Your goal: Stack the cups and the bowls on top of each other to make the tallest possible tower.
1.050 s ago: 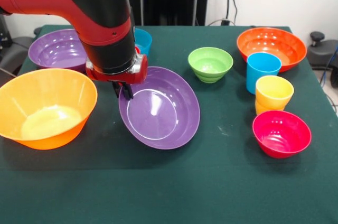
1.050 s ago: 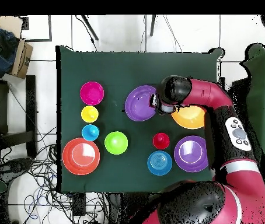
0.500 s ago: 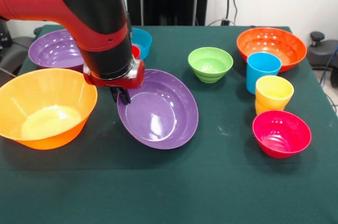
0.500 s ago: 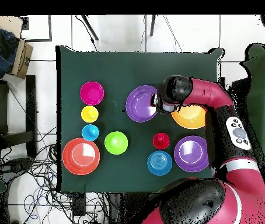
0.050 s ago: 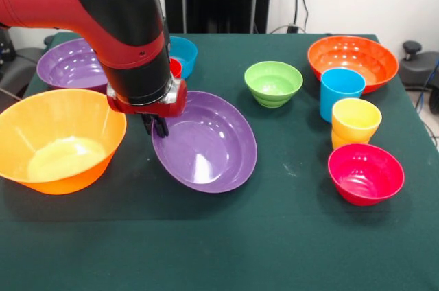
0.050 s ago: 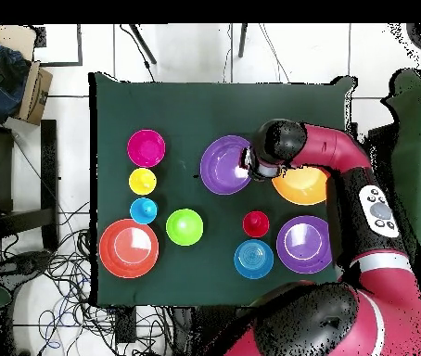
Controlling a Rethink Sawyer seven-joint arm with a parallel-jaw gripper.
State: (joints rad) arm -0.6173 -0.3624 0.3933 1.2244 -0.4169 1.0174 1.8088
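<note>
My gripper (image 5: pixel 157 127) (image 6: pixel 249 165) is shut on the rim of a big purple bowl (image 5: pixel 204 141) (image 6: pixel 223 164), which hangs tilted with its inside facing the front camera. To its left in the front view sits the biggest yellow-orange bowl (image 5: pixel 58 140) (image 6: pixel 303 187). A second purple bowl (image 5: pixel 74 64) (image 6: pixel 303 244) stands behind that. The blue bowl (image 5: pixel 184 52) (image 6: pixel 253 259) and a red cup (image 5: pixel 176 66) (image 6: pixel 256 223) are partly hidden behind my arm. On the right in the front view are a green bowl (image 5: pixel 273 83), an orange bowl (image 5: pixel 352 62), a light blue cup (image 5: pixel 341 91), a yellow cup (image 5: pixel 354 122) and a magenta-pink bowl (image 5: pixel 365 173).
The dark green table (image 5: pixel 226 236) ends close behind the orange bowl and beside the purple bowl at the back. Chairs and cables lie off the table's sides in the overhead view.
The held purple bowl has shifted slightly left toward the yellow-orange bowl and tipped back a little flatter. The gripper has moved a little left with it.
</note>
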